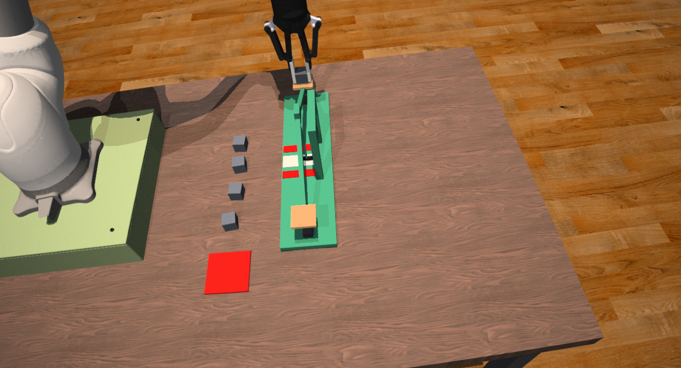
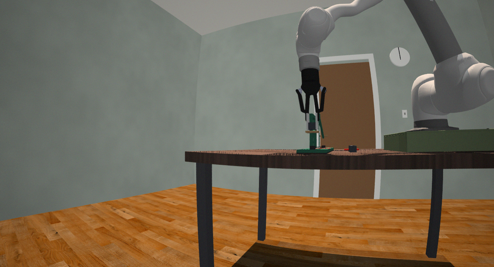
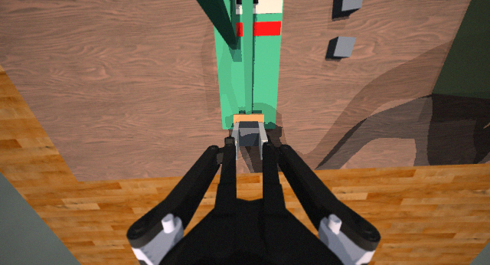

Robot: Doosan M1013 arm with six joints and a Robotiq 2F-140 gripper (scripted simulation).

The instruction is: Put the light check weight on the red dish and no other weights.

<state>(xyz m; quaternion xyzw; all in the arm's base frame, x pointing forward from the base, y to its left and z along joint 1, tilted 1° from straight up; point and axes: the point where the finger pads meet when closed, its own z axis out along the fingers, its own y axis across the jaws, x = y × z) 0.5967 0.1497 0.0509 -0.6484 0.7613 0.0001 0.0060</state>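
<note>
Over the balance's far end, seen from the top, our gripper (image 1: 301,75) (image 2: 312,124) (image 3: 249,129) pinches a dark gray weight (image 1: 301,74) (image 2: 312,125) (image 3: 249,137) at the far pan (image 1: 302,85) (image 2: 312,131) (image 3: 249,118). Four more weights stand in a row on the table (image 1: 428,175) (image 2: 276,161) (image 3: 145,85); the red dish (image 1: 227,272) lies flat, bearing none. From the exterior, we read only part of the arm's lettering, "DOOS". In the wrist view, two table weights show beside the green balance (image 1: 308,232) (image 2: 305,151) (image 3: 266,81); we find no legible label.
</note>
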